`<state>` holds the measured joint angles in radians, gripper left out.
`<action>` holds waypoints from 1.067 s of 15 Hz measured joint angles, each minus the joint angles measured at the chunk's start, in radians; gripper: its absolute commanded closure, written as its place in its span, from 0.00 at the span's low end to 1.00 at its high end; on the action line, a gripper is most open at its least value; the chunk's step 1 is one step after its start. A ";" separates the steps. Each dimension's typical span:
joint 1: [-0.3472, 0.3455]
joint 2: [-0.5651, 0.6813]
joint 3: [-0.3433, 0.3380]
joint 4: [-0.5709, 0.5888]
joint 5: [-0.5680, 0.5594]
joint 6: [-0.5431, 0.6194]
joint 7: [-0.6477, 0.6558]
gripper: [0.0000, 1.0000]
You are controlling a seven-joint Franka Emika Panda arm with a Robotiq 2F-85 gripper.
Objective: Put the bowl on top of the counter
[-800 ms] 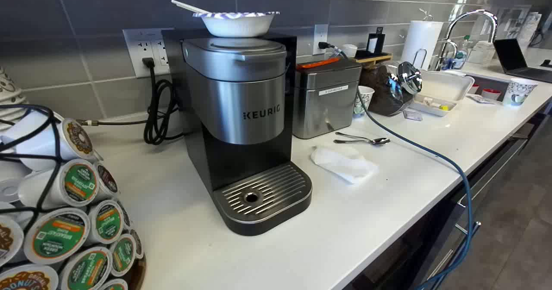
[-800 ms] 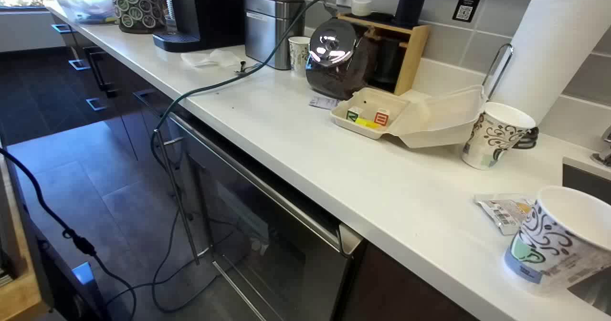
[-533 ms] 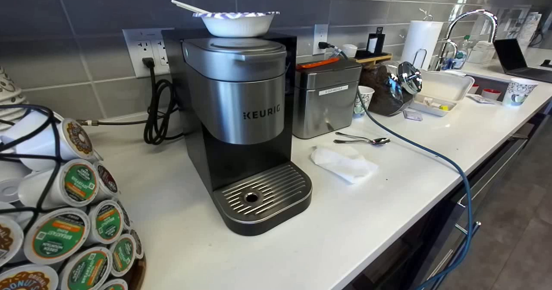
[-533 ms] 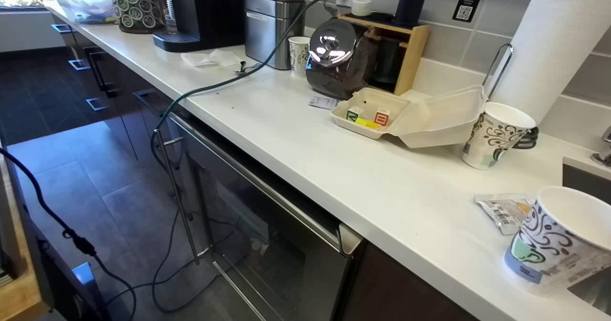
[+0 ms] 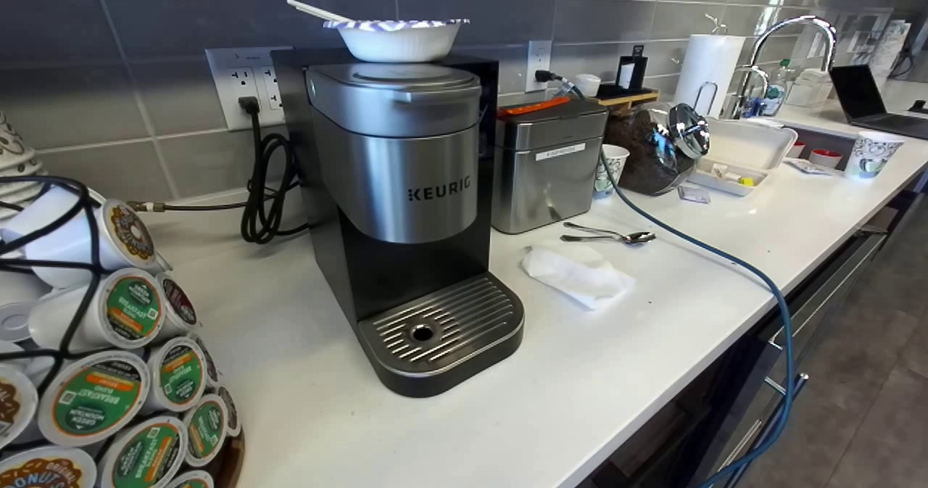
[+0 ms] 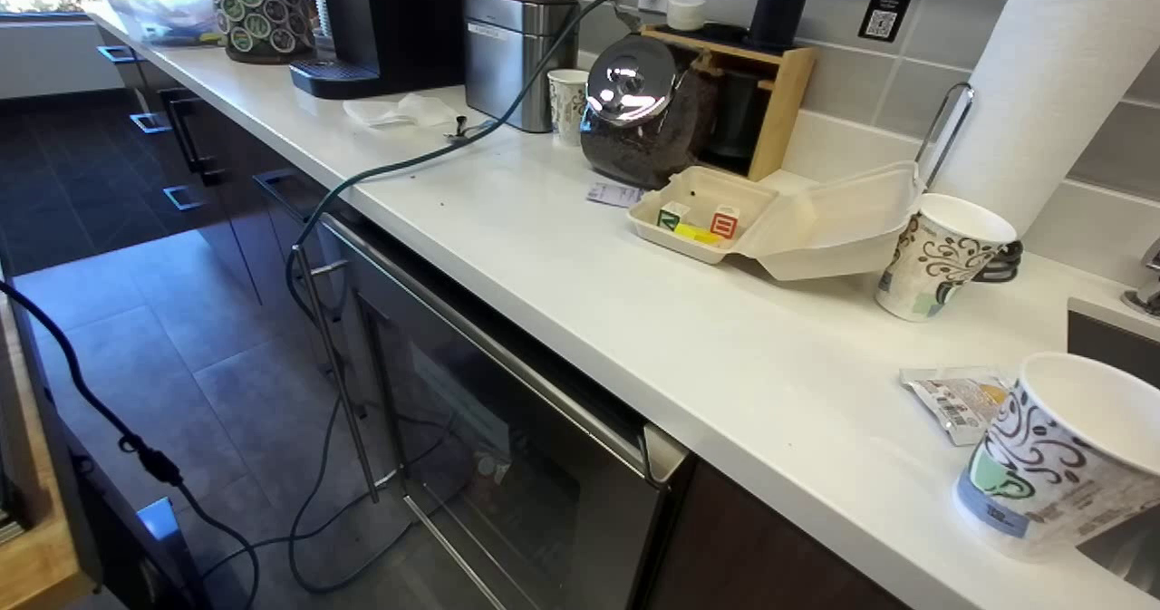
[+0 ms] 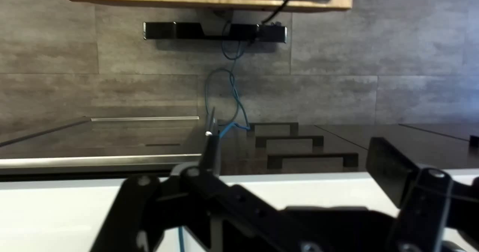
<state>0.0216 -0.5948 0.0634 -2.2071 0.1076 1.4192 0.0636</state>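
The bowl (image 5: 399, 42) sits upright on top of the Keurig coffee maker (image 5: 399, 147) in an exterior view. It has a white body and a blue-patterned rim, and a thin white utensil sticks out over its left side. The bowl is out of view in the wrist view and in the exterior view where only the coffee maker's lower part (image 6: 417, 30) shows. The white counter (image 5: 594, 357) shows in both exterior views (image 6: 634, 302) and in the wrist view (image 7: 307, 194). My gripper (image 7: 295, 145) shows only in the wrist view, with its fingers wide apart and nothing between them, above the counter's front edge.
A rack of coffee pods (image 5: 130, 372) stands left of the coffee maker. A metal box (image 5: 554, 169), a white cloth (image 5: 580, 274) and spoons (image 5: 609, 234) are to its right. A blue cable (image 5: 725, 256) crosses the counter's edge. Farther along are a glass jar (image 6: 643, 121), a takeout box (image 6: 716, 216) and paper cups (image 6: 947, 256).
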 measured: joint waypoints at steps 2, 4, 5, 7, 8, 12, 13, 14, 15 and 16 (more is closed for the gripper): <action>0.018 0.051 0.078 0.052 0.084 0.055 0.108 0.00; 0.039 0.106 0.158 0.115 0.144 0.120 0.233 0.00; 0.048 0.137 0.196 0.154 0.159 0.154 0.292 0.00; 0.071 0.206 0.263 0.247 0.131 0.178 0.341 0.00; 0.084 0.239 0.285 0.294 0.105 0.168 0.341 0.00; 0.098 0.277 0.283 0.338 0.134 0.181 0.405 0.00; 0.098 0.279 0.275 0.336 0.164 0.197 0.434 0.00; 0.098 0.284 0.269 0.329 0.194 0.222 0.459 0.00; 0.098 0.289 0.263 0.316 0.225 0.256 0.481 0.00; 0.098 0.297 0.256 0.298 0.254 0.296 0.501 0.00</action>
<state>0.1193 -0.2982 0.3199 -1.9094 0.3621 1.7151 0.5651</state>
